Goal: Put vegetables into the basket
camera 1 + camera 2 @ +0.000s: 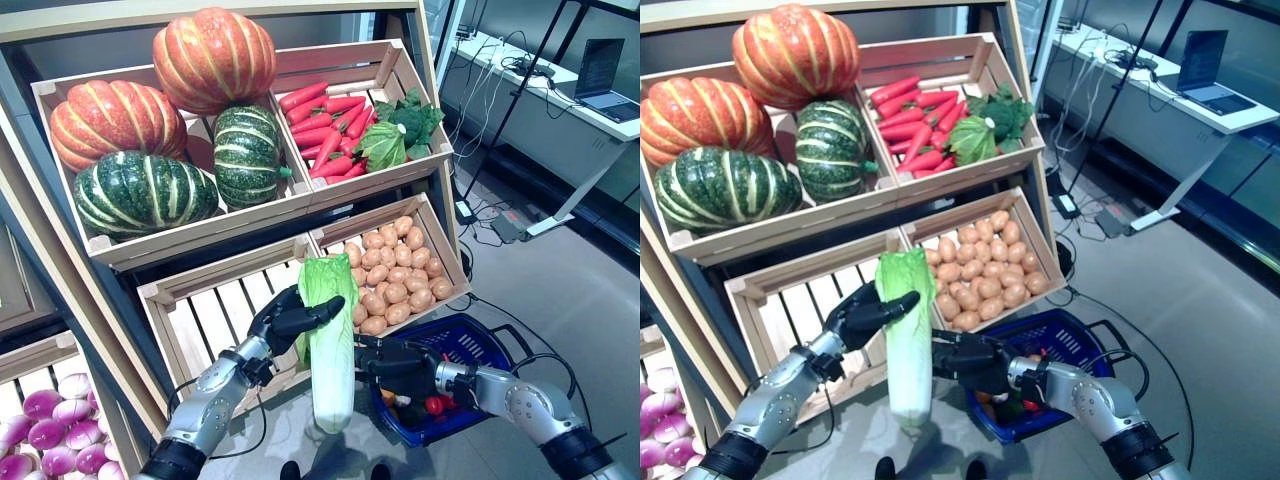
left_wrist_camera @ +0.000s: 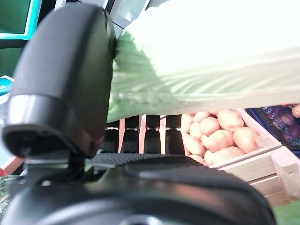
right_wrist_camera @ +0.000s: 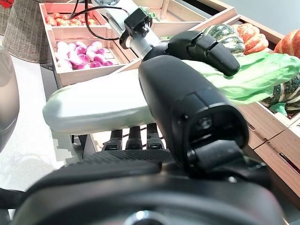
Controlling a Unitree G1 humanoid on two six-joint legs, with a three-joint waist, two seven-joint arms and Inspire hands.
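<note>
Napa cabbage (image 1: 330, 340) held upright in the air before the empty lower crate (image 1: 215, 315), between both hands: left hand (image 1: 290, 318) has its fingers curled round the leafy upper part, right hand (image 1: 400, 365) is open beside the pale stalk lower down (likely a handover, or shared support for a long, top-heavy thing). Blue basket (image 1: 470, 345) sits on the floor just right of the cabbage, below the potato crate (image 1: 395, 275), already holding some small produce; the cabbage is not yet in it.
</note>
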